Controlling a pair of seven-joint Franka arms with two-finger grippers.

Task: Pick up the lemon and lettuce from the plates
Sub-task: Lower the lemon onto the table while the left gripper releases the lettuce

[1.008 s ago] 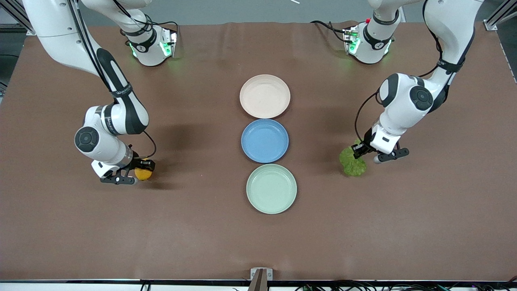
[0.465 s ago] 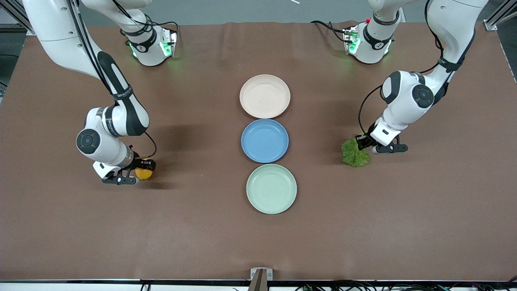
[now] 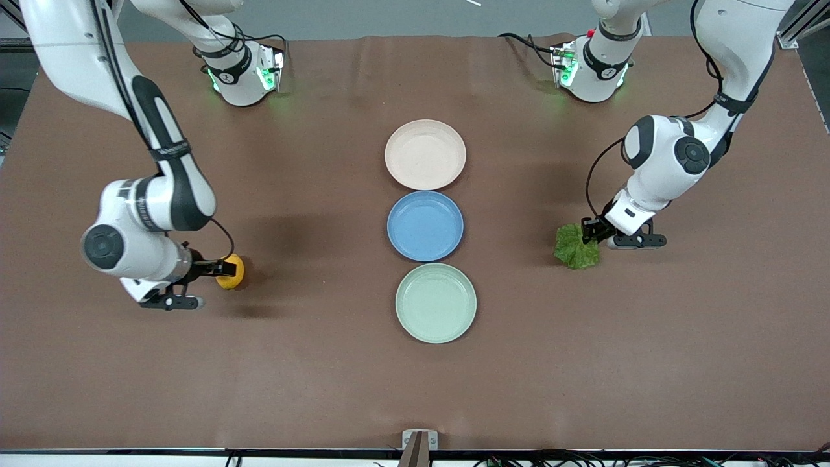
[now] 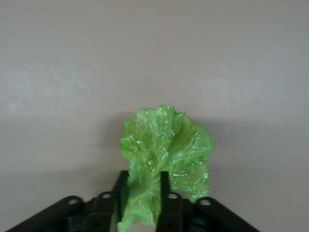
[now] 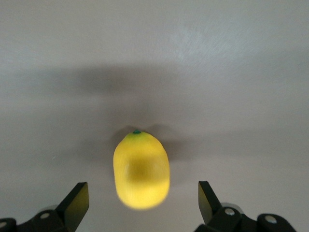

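Right gripper [image 3: 211,269]: you had it low over the table toward the right arm's end, fingers [image 5: 75,203] spread wide and gripping nothing.
Lemon [image 3: 230,272]: it lay on the brown table [image 3: 324,389], just off your right gripper's tips. In the right wrist view the lemon [image 5: 141,170] sat between the two spread fingers with a clear gap on each side, its green-tipped end pointing away from the hand.
Left gripper [image 3: 591,233]: you had it down at the table toward the left arm's end, fingers [image 4: 107,205] partly open and still opening, letting go of the lettuce.
Lettuce [image 3: 576,246]: its paler stem end lay loose between your opening left fingers. The ruffled leaf [image 4: 166,154] fanned out ahead of the hand. From the front view you could not tell whether the leaf touched the table or hung just above it.
Beige-pink plate [image 3: 425,154]: it held nothing and lay well apart from both of your hands, farthest from the front camera in the row of three.
Mint green plate [image 3: 436,302]: it held nothing either, and lay nearest the front camera, well apart from both grippers.
Blue plate [image 3: 425,226]: it sat between the other two plates, roughly midway between your two hands.
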